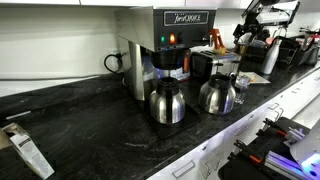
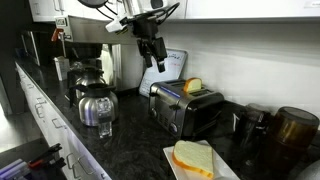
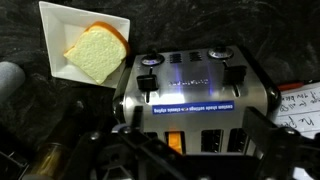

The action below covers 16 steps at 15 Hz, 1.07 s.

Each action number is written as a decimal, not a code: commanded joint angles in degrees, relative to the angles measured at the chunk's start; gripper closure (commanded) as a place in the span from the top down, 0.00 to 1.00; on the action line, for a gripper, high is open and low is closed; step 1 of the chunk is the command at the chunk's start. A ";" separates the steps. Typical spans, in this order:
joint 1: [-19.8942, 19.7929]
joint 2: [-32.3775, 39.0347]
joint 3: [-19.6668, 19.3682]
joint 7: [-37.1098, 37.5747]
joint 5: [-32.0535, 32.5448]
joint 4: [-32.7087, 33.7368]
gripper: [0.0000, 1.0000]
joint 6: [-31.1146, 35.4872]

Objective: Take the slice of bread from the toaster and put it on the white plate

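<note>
An orange-brown slice of bread [image 2: 193, 87] stands in the toaster [image 2: 185, 112], poking out of its top slot. At six o'clock of the toaster, a paler slice [image 2: 192, 158] lies on the white plate [image 2: 222, 166]. The gripper [image 2: 155, 58] hangs at eleven o'clock above the toaster, jaws spread, holding nothing.

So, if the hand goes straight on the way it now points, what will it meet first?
Most likely the dark boxy toaster with shiny metal parts, at its top slots: the wrist view looks straight onto it. Exact depth is unclear.
</note>
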<state>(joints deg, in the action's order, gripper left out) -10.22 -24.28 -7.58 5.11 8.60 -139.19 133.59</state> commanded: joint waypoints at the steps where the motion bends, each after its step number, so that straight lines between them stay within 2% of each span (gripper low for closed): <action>1: 0.73 0.84 -0.71 -3.28 -1.47 -1.50 1.00 7.09; 5: -0.56 3.65 0.87 -0.46 0.51 -3.17 1.00 13.71; 6: 0.04 2.22 0.54 -1.48 -0.62 -2.70 1.00 10.54; 16: -0.37 4.01 0.59 -1.08 -0.06 -2.85 1.00 12.71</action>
<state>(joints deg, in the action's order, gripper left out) -9.77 -20.79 -7.44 4.18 8.51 -142.42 146.27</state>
